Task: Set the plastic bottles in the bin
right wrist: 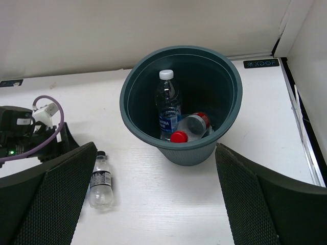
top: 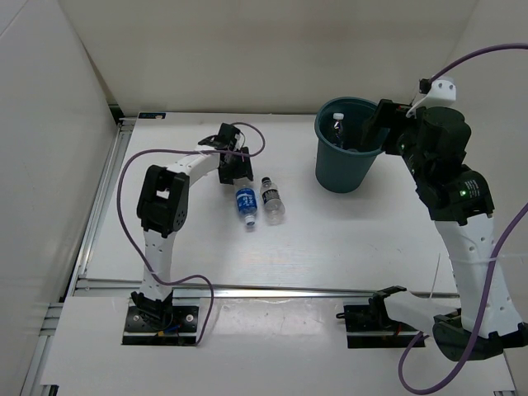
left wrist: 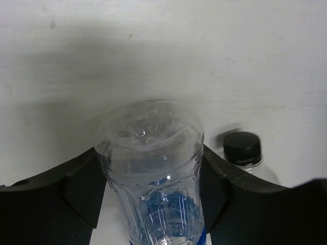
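Observation:
A clear plastic bottle with a blue label [left wrist: 153, 168] lies on the white table [top: 355, 239], its base pointing away from me. My left gripper [left wrist: 150, 153] is shut on it, with both black fingers [left wrist: 82, 189] pressed against its sides. From above, the left gripper [top: 237, 175] sits at that bottle's [top: 246, 204] far end. A black-capped bottle [top: 272, 200] lies right beside it. The teal bin [top: 346, 153] holds an upright blue-labelled bottle [right wrist: 167, 104] and a red-capped bottle [right wrist: 191, 126]. My right gripper [top: 375, 124] hangs open above the bin's rim [right wrist: 153, 140], holding nothing.
White walls close off the back and both sides. A metal rail [top: 99, 206] runs along the table's left edge. A purple cable [top: 252, 136] loops over the left wrist. The black-capped bottle [right wrist: 101, 178] lies left of the bin, by the left arm [right wrist: 20, 132].

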